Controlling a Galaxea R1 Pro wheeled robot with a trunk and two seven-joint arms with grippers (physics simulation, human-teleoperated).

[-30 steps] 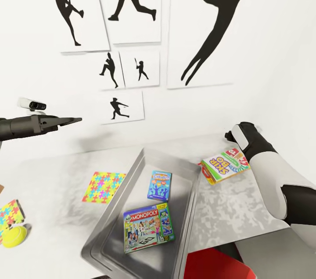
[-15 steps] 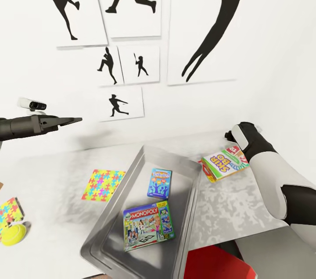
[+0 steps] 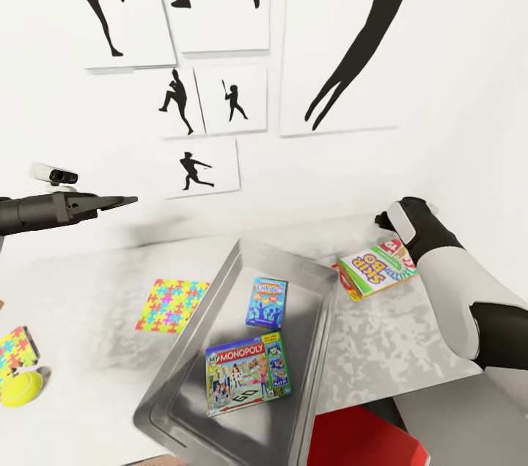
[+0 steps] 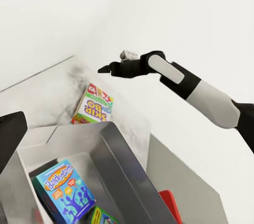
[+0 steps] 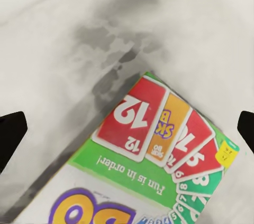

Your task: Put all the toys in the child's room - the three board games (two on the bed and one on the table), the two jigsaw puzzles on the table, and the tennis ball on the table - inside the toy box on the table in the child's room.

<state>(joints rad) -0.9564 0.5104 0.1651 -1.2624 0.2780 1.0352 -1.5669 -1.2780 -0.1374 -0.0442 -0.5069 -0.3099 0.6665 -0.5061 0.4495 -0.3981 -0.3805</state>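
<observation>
— How is the right gripper [image 4: 108, 68] set?
— Spread open and empty, it is held just above the Skip-Bo box [image 3: 375, 272], which lies on the table [image 3: 88, 305] right of the toy box [image 3: 220, 290], long axis slanting far-right.
— And the left gripper [image 3: 117, 201]?
— Well apart; its jaws cannot be judged.

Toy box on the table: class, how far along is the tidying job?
Done: the Monopoly game and the blue game lie in the toy box. In hand: the open right tool hovers over the Skip-Bo game. Left: two jigsaw puzzles and the tennis ball on the table.
</observation>
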